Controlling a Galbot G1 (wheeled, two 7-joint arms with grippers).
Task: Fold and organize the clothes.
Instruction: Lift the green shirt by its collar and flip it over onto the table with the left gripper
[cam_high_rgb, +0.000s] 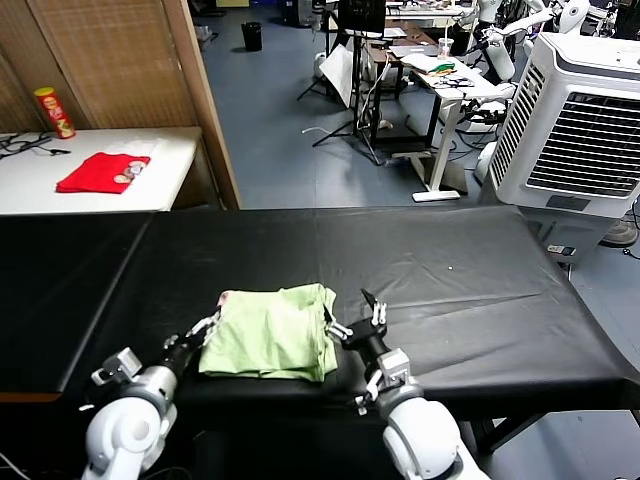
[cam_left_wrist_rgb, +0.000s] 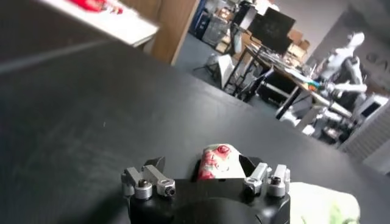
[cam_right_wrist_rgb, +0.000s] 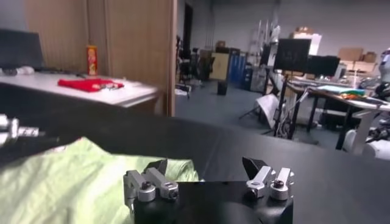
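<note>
The pale green T-shirt (cam_high_rgb: 270, 332) lies folded on the black table (cam_high_rgb: 450, 280) near its front edge. My left gripper (cam_high_rgb: 207, 326) is at the shirt's left edge, open. In the left wrist view (cam_left_wrist_rgb: 201, 164) a corner of the shirt with the pink-red print (cam_left_wrist_rgb: 216, 162) lies between the spread fingers. My right gripper (cam_high_rgb: 357, 318) is at the shirt's right edge, open and empty. In the right wrist view (cam_right_wrist_rgb: 205, 165) one finger (cam_right_wrist_rgb: 157, 166) sits just beside the shirt's folded edge (cam_right_wrist_rgb: 79, 182).
A folded red garment (cam_high_rgb: 103, 172) and a red can (cam_high_rgb: 54, 112) sit on the white side table at the far left. A wooden partition (cam_high_rgb: 205, 90) stands behind it. A white air cooler (cam_high_rgb: 575, 120) stands at the far right.
</note>
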